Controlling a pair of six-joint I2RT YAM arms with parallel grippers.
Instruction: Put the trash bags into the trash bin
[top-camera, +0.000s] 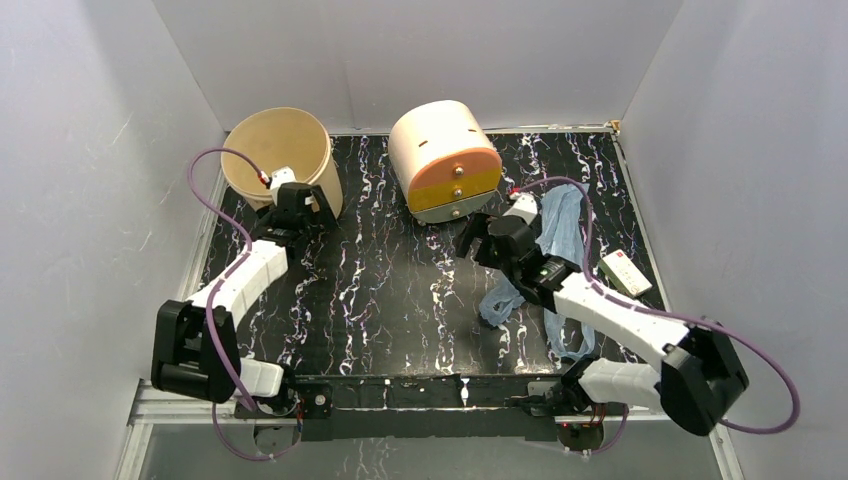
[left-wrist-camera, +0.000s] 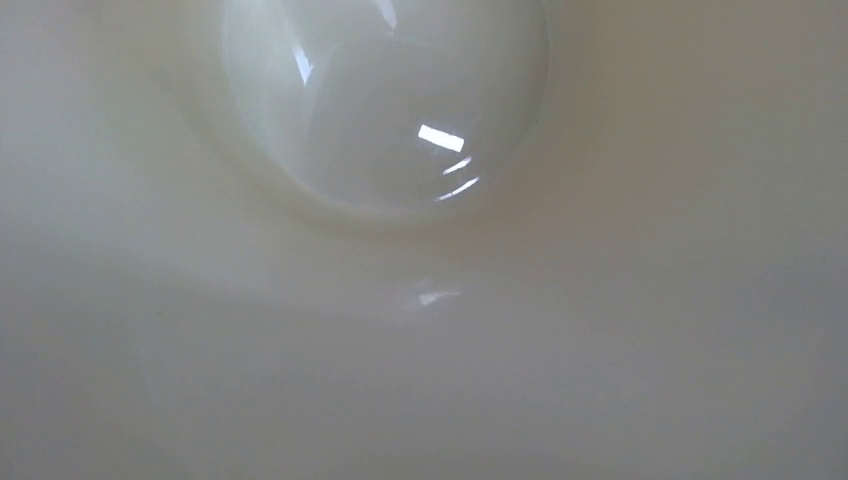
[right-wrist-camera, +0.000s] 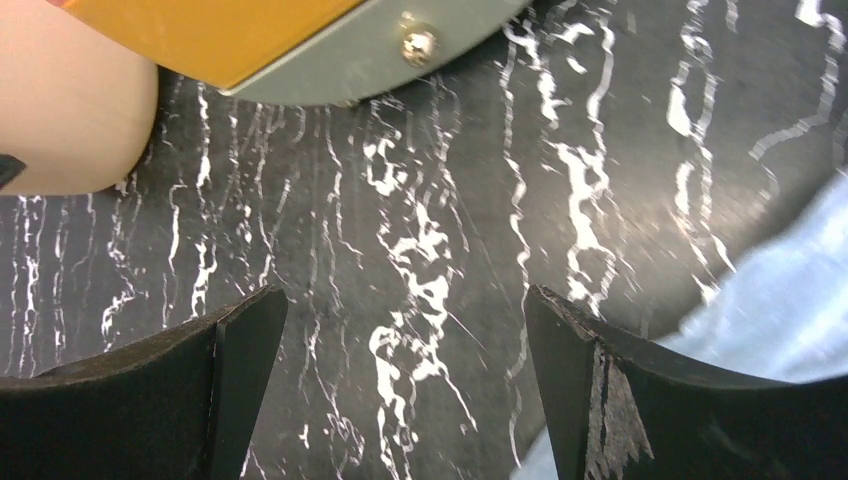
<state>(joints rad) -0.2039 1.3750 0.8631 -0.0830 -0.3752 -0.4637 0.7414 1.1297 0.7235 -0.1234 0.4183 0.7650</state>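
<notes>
Far left, back corner: trash bin (top-camera: 262, 150) on the black white-veined table (top-camera: 400, 290), mouth open. Left gripper (top-camera: 296, 205) sits at the bin's near rim. The left wrist view is filled with the bin's beige inner wall (left-wrist-camera: 620, 300) and glossy round floor, and no fingers show there, but that pincer is wide open and holds nothing. Centre back: cream cylinder with orange front (top-camera: 445, 160), knobs facing the arms. Just right of it and nearer, right gripper (top-camera: 478, 240) is low over the table. In the right wrist view its two black fingers (right-wrist-camera: 230, 390) stand wide apart with only bare tabletop between them, gripping nothing, and the cylinder's lower edge (right-wrist-camera: 330, 60) is just ahead. Right of that: trash bags (top-camera: 562, 225), crumpled pale-blue film lying on the table beside and under the right forearm, well apart from the bin; a corner shows at the right wrist view's edge (right-wrist-camera: 790, 300). Far right: small white box (top-camera: 627, 272) near the wall.
</notes>
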